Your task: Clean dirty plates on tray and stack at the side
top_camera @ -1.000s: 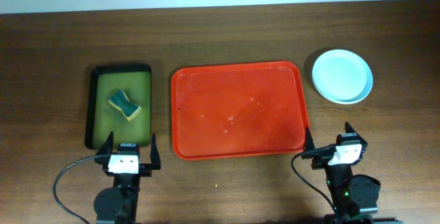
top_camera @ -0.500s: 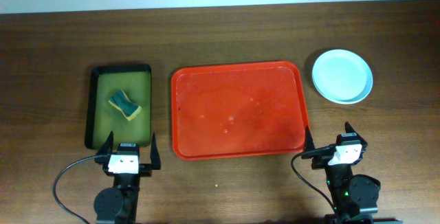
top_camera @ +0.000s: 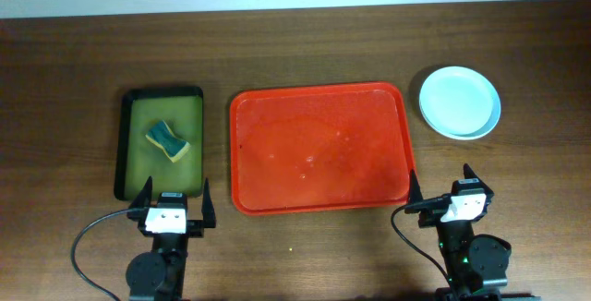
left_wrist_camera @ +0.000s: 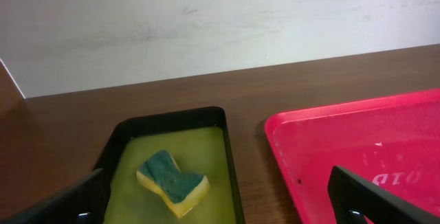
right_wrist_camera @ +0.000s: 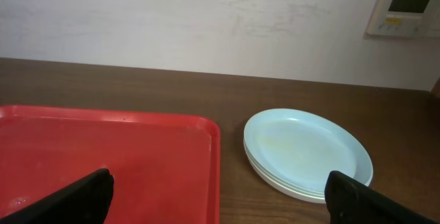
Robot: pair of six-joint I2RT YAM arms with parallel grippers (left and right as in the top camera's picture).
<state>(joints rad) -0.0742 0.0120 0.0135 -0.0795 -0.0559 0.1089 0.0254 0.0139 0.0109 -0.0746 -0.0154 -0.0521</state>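
The plates [top_camera: 460, 102] sit in one stack on the table right of the red tray [top_camera: 319, 147], a pale mint-blue one on top; the stack also shows in the right wrist view [right_wrist_camera: 306, 150]. The red tray holds nothing but small wet specks, and its rim shows in the left wrist view [left_wrist_camera: 357, 148] and the right wrist view [right_wrist_camera: 110, 162]. My left gripper [top_camera: 172, 207] is open and empty near the front edge, below the green tray. My right gripper [top_camera: 441, 198] is open and empty at the red tray's front right corner.
A black-rimmed olive-green tray [top_camera: 162, 141] at the left holds a green and yellow sponge [top_camera: 167, 141], which also shows in the left wrist view [left_wrist_camera: 172, 181]. A white wall runs along the table's far edge.
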